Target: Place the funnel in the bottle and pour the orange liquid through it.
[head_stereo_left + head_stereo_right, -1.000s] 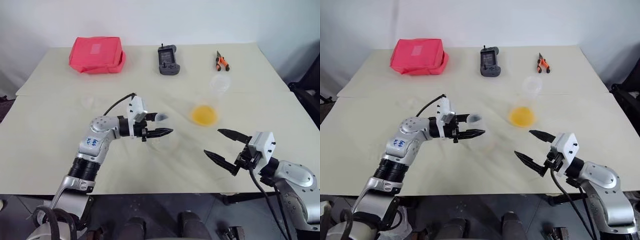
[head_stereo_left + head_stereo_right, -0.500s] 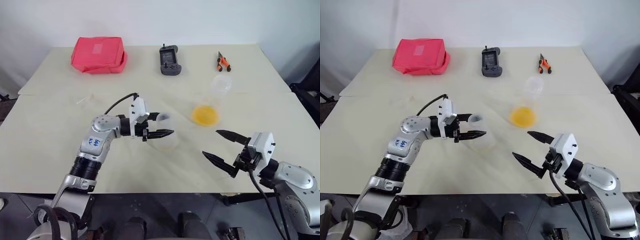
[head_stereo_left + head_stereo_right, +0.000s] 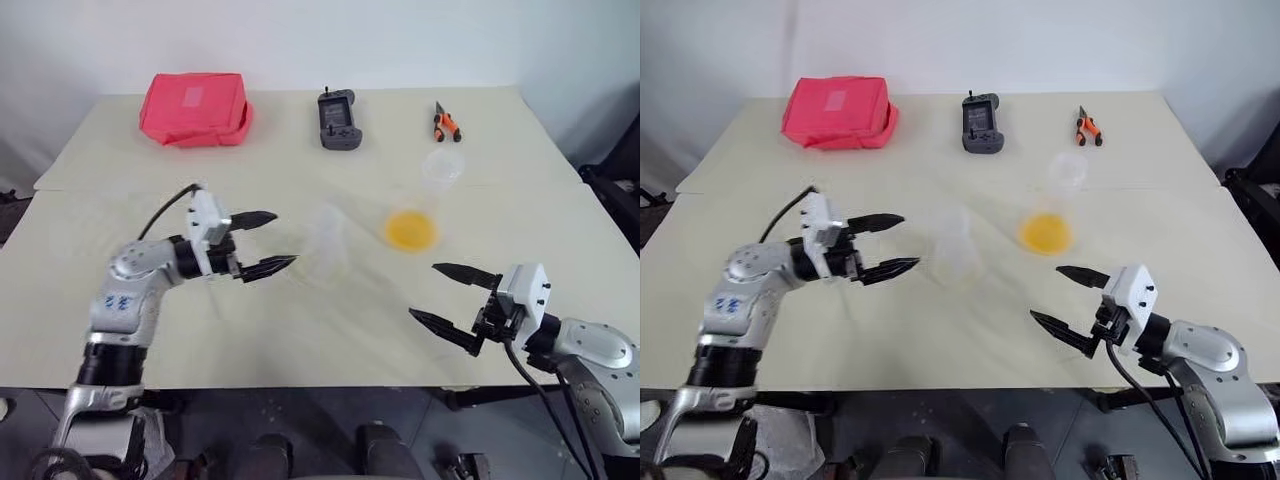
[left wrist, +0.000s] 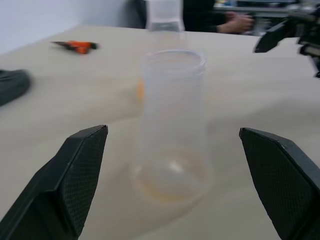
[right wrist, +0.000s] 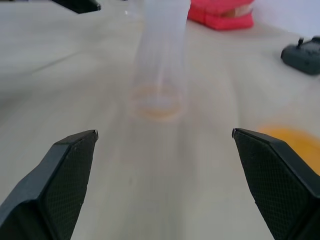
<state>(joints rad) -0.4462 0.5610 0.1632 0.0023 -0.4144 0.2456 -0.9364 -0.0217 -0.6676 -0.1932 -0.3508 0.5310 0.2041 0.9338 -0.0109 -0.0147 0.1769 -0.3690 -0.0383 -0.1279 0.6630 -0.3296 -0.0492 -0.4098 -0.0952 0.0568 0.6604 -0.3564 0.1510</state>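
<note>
The bottle (image 3: 328,240), clear and upright, stands alone mid-table with a faint orange ring at its base (image 4: 170,185). My left gripper (image 3: 285,237) is open a short way to its left, fingers pointing at it and not touching it. The orange liquid (image 3: 410,230) lies in the bottom of a tall clear cup (image 3: 442,165) just right of the bottle. My right gripper (image 3: 423,290) hangs open near the front right of the table, with nothing between its fingers. The funnel is hidden from me.
Along the table's far side lie a red pouch (image 3: 195,108), a dark handheld controller (image 3: 336,118) and orange-handled pliers (image 3: 444,124). A seam (image 3: 120,190) crosses the table behind my left arm.
My left gripper has opened, let go of the bottle and drawn back to the left. The bottle stays standing where it was. The right gripper has not moved.
</note>
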